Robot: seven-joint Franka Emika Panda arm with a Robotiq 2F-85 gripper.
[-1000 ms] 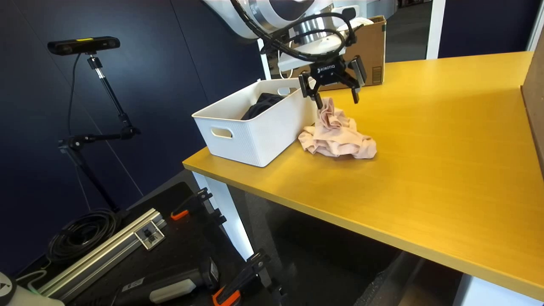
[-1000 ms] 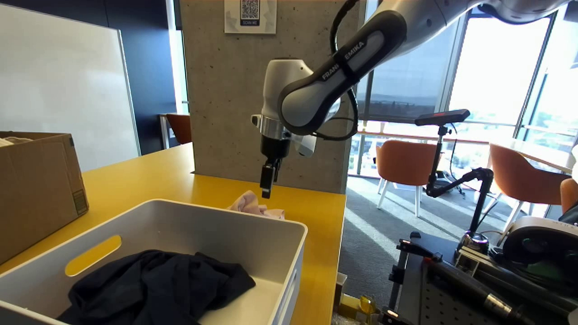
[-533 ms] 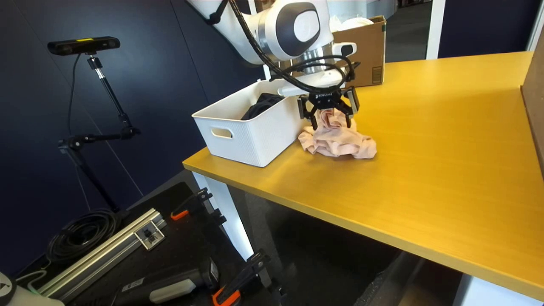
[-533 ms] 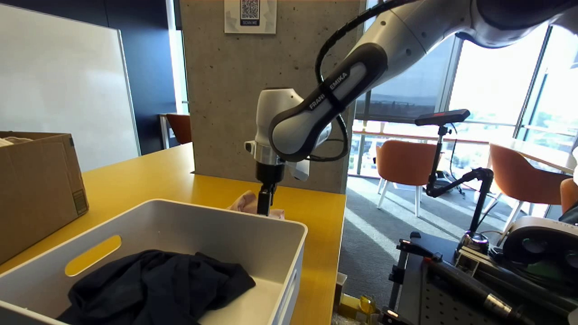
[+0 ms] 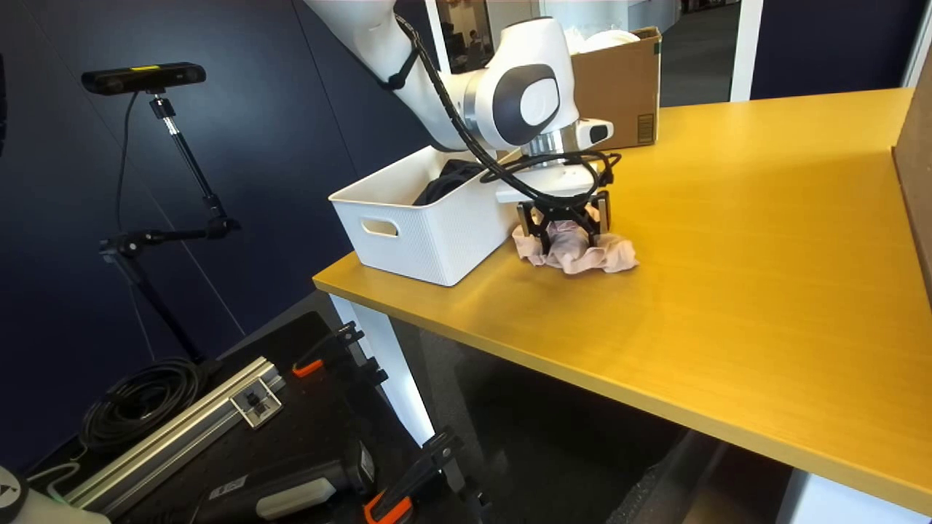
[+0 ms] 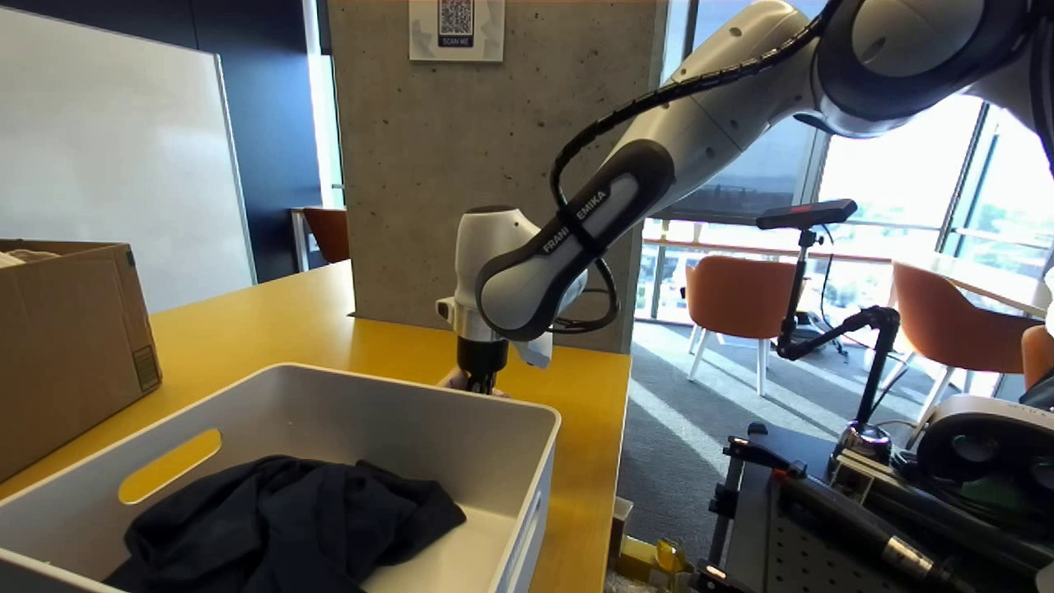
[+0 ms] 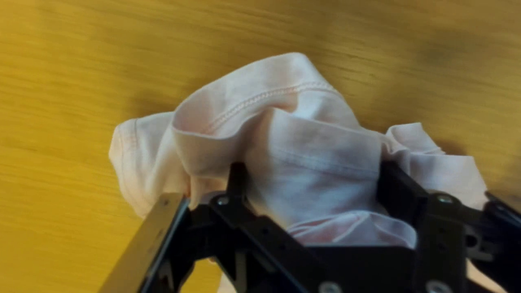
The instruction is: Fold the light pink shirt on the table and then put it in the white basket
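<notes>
The light pink shirt [image 5: 611, 256] lies bunched up on the yellow table [image 5: 728, 306], close beside the white basket [image 5: 470, 236]. Its hem and folds show in the wrist view [image 7: 325, 142]; the lettered print is not visible. My gripper [image 5: 569, 244] points down into the shirt with its fingers apart on either side of a raised fold. In the wrist view the gripper [image 7: 312, 166] has cloth between its fingers, with a gap by the left one. In an exterior view the basket wall hides the fingertips and most of the shirt [image 6: 453, 380].
Dark cloth [image 6: 288, 519] lies in the basket, which also shows in an exterior view [image 6: 370, 420]. A brown cardboard box [image 5: 619, 91] stands behind the basket. A concrete pillar [image 6: 412, 206] rises at the table's edge. A cart with tools [image 5: 291, 451] stands below the table.
My gripper has come down from above the shirt into it. Its fingers are somewhat nearer each other than before. The top of the shirt is pressed lower; the basket has not moved.
</notes>
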